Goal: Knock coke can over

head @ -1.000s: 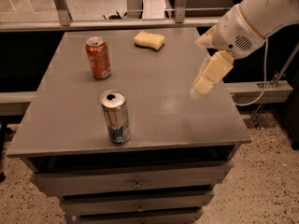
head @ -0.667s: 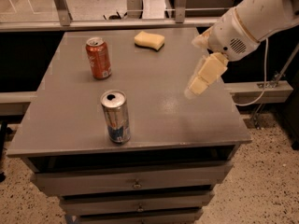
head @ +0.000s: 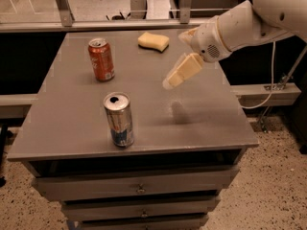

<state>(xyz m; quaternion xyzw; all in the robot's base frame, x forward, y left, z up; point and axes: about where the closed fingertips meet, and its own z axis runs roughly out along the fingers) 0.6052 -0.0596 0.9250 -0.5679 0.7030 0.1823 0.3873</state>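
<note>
Above the table [head: 67,128], the gripper [head: 176,57] hovers, fingers [head: 184,71] seemingly spread, well apart from the upright coke can [head: 101,60].

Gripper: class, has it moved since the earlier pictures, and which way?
Yes. The gripper has shifted across the table toward the coke can, now nearer the sponge.

A robot lab: gripper [head: 170,82] over a grey drawer cabinet [head: 206,119], speckled floor [head: 271,186].
</note>
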